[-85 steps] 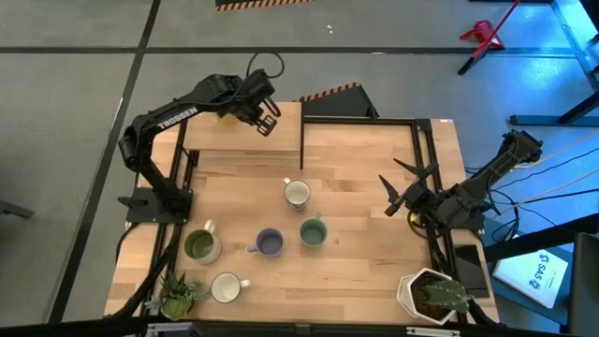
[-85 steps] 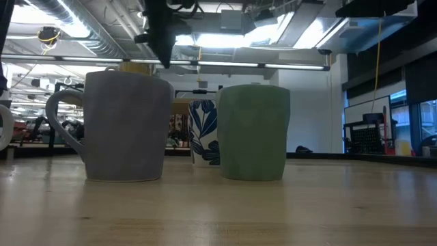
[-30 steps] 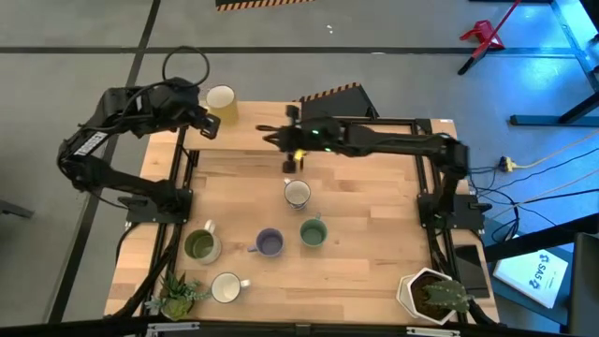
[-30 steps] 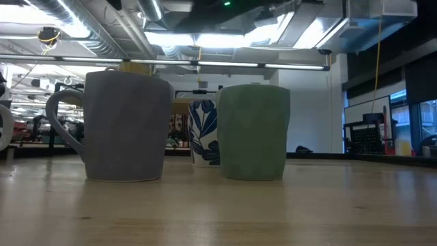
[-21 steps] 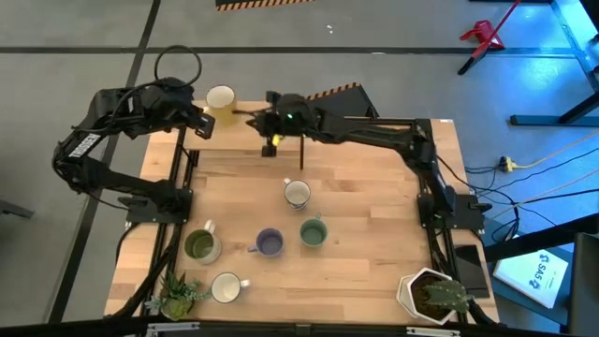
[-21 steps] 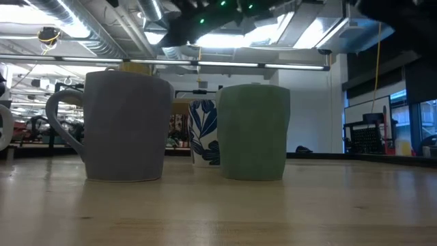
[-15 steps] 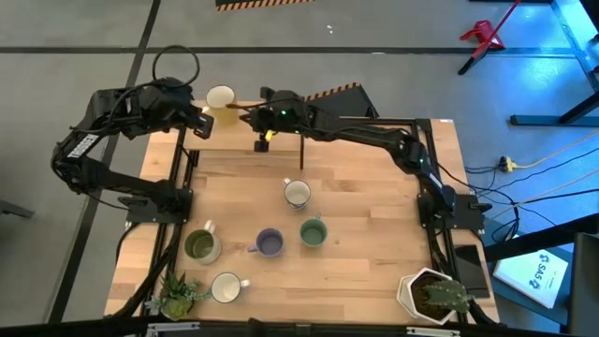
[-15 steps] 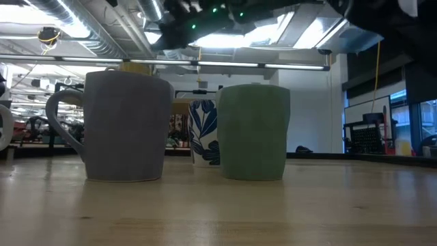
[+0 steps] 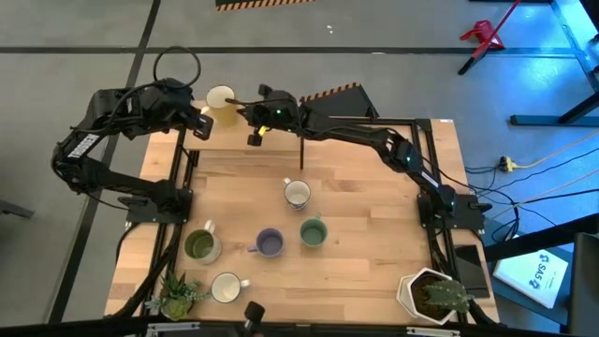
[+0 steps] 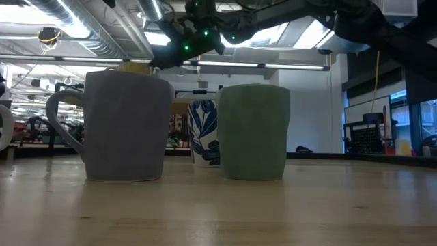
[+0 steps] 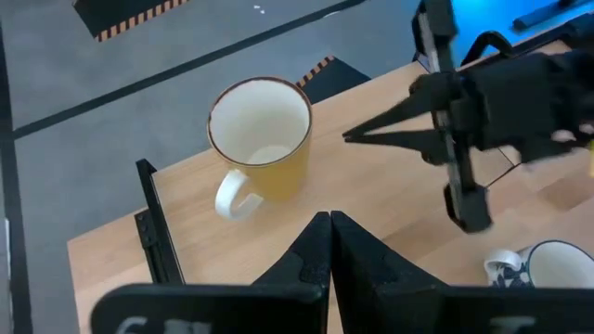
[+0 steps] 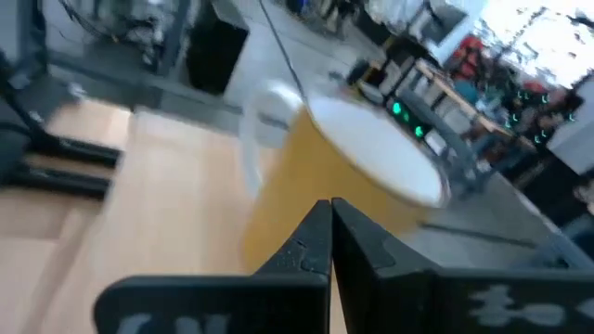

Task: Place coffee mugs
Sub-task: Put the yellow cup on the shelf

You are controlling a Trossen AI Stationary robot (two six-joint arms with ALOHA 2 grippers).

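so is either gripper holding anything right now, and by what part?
Nothing is held. The left gripper is shut and empty beside the pale yellow ceramic mug; the right gripper points at that mug, shut, gripping nothing.

Right claw (image 9: 240, 104) closed, outstretched; left claw (image 9: 199, 124) closed.

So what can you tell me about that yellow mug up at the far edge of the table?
The yellow mug is a small glazed cup, pale yellow outside, white inside, with a dark-edged rim and a white loop handle. It stands upright and empty on the wooden table near its far left corner. Both grippers are close, but neither visibly touches it.
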